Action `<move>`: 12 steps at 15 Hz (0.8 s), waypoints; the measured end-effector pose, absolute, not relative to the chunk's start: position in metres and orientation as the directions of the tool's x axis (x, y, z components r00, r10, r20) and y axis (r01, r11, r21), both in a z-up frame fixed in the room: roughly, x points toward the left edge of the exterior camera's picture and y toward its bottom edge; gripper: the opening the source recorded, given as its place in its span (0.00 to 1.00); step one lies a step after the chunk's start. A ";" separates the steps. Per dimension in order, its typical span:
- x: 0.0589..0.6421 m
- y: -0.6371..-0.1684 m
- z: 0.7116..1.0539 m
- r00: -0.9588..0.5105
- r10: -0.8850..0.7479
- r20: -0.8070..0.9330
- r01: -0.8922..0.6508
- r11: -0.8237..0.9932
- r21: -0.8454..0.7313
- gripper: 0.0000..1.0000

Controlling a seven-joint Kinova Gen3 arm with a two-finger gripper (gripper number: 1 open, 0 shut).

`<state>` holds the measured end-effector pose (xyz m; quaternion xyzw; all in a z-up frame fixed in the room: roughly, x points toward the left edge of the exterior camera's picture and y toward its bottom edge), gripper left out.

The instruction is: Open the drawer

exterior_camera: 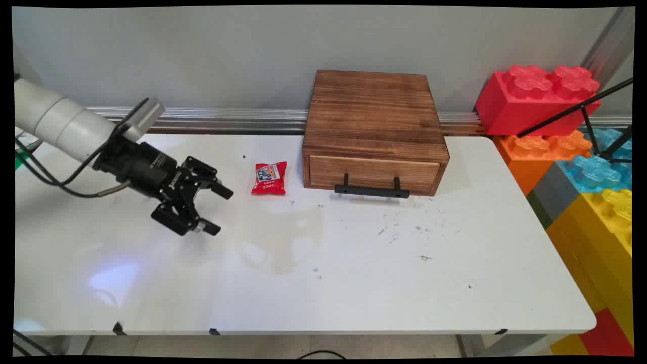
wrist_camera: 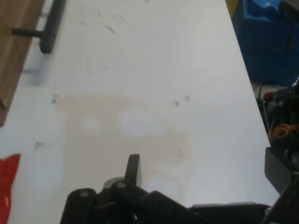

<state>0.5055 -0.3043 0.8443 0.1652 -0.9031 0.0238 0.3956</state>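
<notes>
My black gripper (exterior_camera: 218, 211) hovers low over the left part of the white table (exterior_camera: 354, 283), fingers spread open and holding nothing. A small red snack packet (exterior_camera: 269, 178) lies flat a short way to its right; in the hand view only its red edge (wrist_camera: 8, 186) shows at the lower left. Beyond the packet a wooden drawer box (exterior_camera: 374, 131) stands against the wall, drawer closed, with a black bar handle (exterior_camera: 371, 190) on its front. In the hand view the box (wrist_camera: 14, 56) and handle (wrist_camera: 49, 28) sit at the upper left, and one finger (wrist_camera: 134, 168) rises over bare, stained tabletop.
Large toy bricks stand past the table's right end: a red one (exterior_camera: 536, 98) on top, orange (exterior_camera: 543, 146), blue (exterior_camera: 596, 172) and yellow (exterior_camera: 606, 222) below. Black tripod legs (exterior_camera: 581, 108) cross in front of them. A metal rail (exterior_camera: 227, 119) runs along the wall.
</notes>
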 end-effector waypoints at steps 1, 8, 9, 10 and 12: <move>0.503 -0.306 0.848 -0.631 -0.281 0.723 -0.321 0.943 0.086 1.00; 0.462 -0.336 0.889 -0.621 -0.280 0.732 -0.357 0.933 0.053 1.00; 0.450 -0.344 0.897 -0.623 -0.275 0.732 -0.362 0.931 0.042 1.00; 0.440 -0.350 0.902 -0.626 -0.270 0.732 -0.364 0.931 0.032 1.00; 0.419 -0.363 0.909 -0.638 -0.254 0.726 -0.364 0.931 0.006 1.00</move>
